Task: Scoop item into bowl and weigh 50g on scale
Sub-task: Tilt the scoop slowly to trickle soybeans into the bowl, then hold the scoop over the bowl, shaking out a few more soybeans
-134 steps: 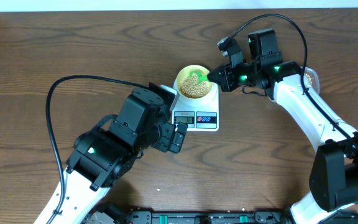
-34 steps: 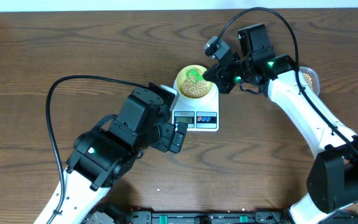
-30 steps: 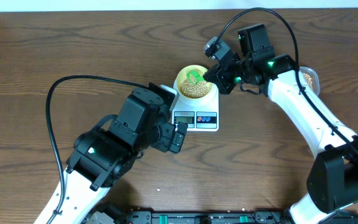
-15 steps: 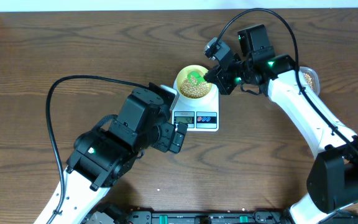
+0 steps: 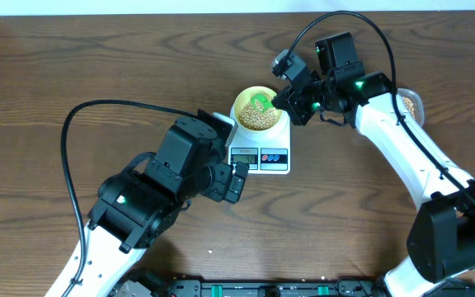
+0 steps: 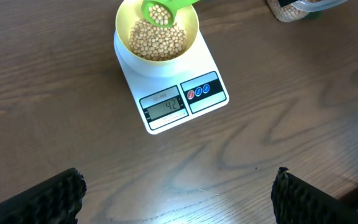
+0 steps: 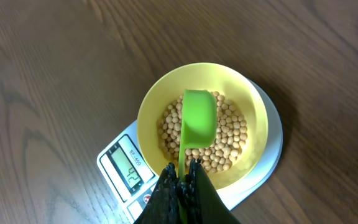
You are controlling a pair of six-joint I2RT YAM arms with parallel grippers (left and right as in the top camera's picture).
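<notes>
Beans (image 6: 157,40) half-fill the bowl (image 6: 188,28) on the scale (image 6: 185,102) toward the table's far edge, the display apparently short of target, so topping up is judged outstanding; right gripper (image 7: 182,177) pinches the green spoon (image 7: 199,118) above the bowl, left gripper (image 6: 179,202) spread wide, empty.

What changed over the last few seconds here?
The right tool, shut on the green spoon, pivoted: its wrist swung left while the spoon stayed over the bowl; no motion in the last second. The left tool, open, bowl and scale stayed put.
</notes>
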